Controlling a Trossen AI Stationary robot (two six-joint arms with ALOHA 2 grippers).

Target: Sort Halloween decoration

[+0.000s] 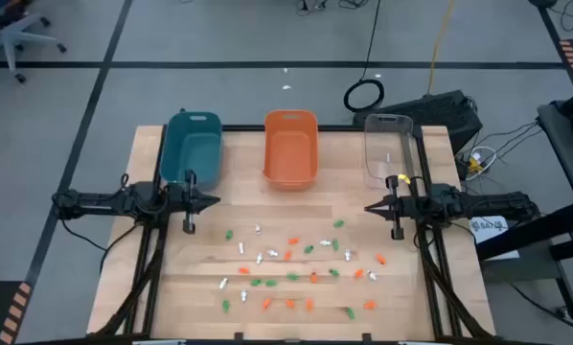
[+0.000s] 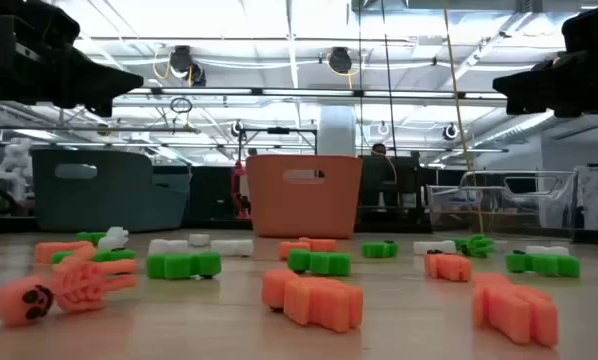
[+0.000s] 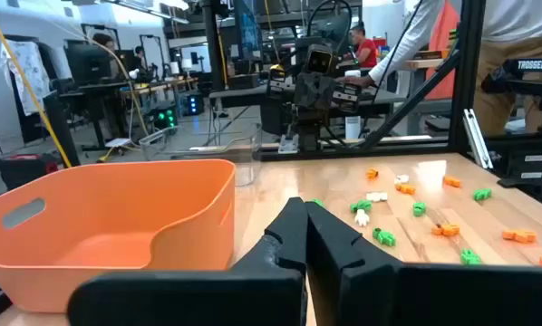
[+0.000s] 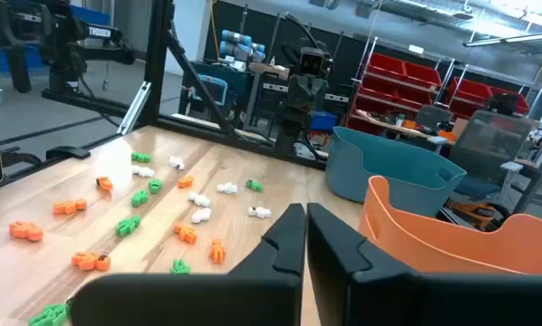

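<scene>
Hovering above opposite sides of a wooden counter (image 1: pixel 171 287), two dark robot arms face each other across a scatter of Halloween decorations (image 1: pixel 296 264). The left claw (image 1: pixel 213 200) hangs beside the teal bin (image 1: pixel 191 149), its fingers pressed together with nothing between them, as the left wrist view shows. The right claw (image 1: pixel 371 207) hangs just in front of the clear bin (image 1: pixel 390 149), its fingers likewise together and empty. An orange bin (image 1: pixel 290 146) stands between the teal and clear ones along the counter's far edge. The tiny trinkets, in orange, green and white, lie loose on the near half of the counter, between and in front of the two arms, well apart from all three bins. In the low view, an orange skeleton figure (image 2: pixel 64 287) lies flat at the near edge, with green (image 2: pixel 183 264) and orange pieces (image 2: pixel 314 296) spread behind it. Beyond the counter, a person in a red top (image 3: pixel 359 52) stands among workstations.
</scene>
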